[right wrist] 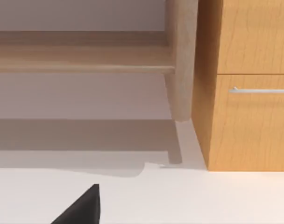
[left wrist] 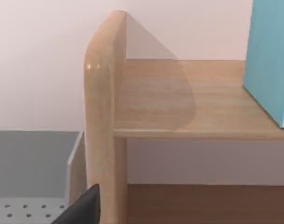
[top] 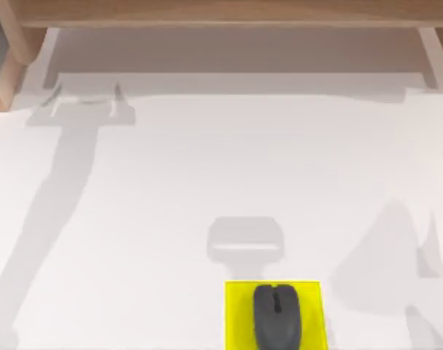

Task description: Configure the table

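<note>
The table [top: 170, 189] is a wide, plain white top that takes up most of the top view. At its near edge, right of centre, a dark grey mouse [top: 277, 315] rests on a small yellow pad [top: 240, 313]. Grey arm shadows fall across the left and right sides of the table. A dark tip of my left gripper [left wrist: 81, 207] shows in the left wrist view, close to a light wooden shelf post [left wrist: 102, 116]. A dark tip of my right gripper [right wrist: 81, 205] hangs over the white table [right wrist: 202, 196] in the right wrist view.
A light wooden shelf frame [top: 221, 11] runs along the far edge. A blue object [left wrist: 270, 56] stands on the shelf board [left wrist: 188, 98], with a grey perforated surface [left wrist: 30, 205] beside the post. A wooden drawer cabinet [right wrist: 249, 93] with a metal handle [right wrist: 261, 90] stands at the far right.
</note>
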Robot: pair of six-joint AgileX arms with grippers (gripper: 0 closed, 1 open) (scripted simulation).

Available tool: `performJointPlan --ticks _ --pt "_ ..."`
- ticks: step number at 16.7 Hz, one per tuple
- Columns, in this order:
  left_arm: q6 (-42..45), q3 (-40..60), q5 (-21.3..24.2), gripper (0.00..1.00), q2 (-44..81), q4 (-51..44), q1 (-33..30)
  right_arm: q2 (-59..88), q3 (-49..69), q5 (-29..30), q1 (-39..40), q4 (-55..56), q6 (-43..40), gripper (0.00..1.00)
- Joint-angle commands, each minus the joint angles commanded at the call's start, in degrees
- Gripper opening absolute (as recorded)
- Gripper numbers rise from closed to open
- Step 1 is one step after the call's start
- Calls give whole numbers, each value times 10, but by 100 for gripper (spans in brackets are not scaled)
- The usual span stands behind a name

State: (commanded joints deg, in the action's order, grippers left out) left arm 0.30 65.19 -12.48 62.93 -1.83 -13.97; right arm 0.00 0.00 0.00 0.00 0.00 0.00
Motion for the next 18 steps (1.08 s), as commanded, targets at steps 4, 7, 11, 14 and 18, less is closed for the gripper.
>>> performJointPlan --ticks 4,7,11,14,18 --pt "2 212 -41 100 207 -8 -41 0 0 0 0 0 0 100" --pt "2 340 -64 100 329 -12 -66 0 0 0 0 0 0 100" --pt "2 444 -82 100 425 -14 -88 0 0 0 0 0 0 100" --pt "2 459 -85 100 439 -14 -92 0 0 0 0 0 0 100" --pt "1 459 -83 100 439 -14 -89 0 0 0 0 0 0 100"
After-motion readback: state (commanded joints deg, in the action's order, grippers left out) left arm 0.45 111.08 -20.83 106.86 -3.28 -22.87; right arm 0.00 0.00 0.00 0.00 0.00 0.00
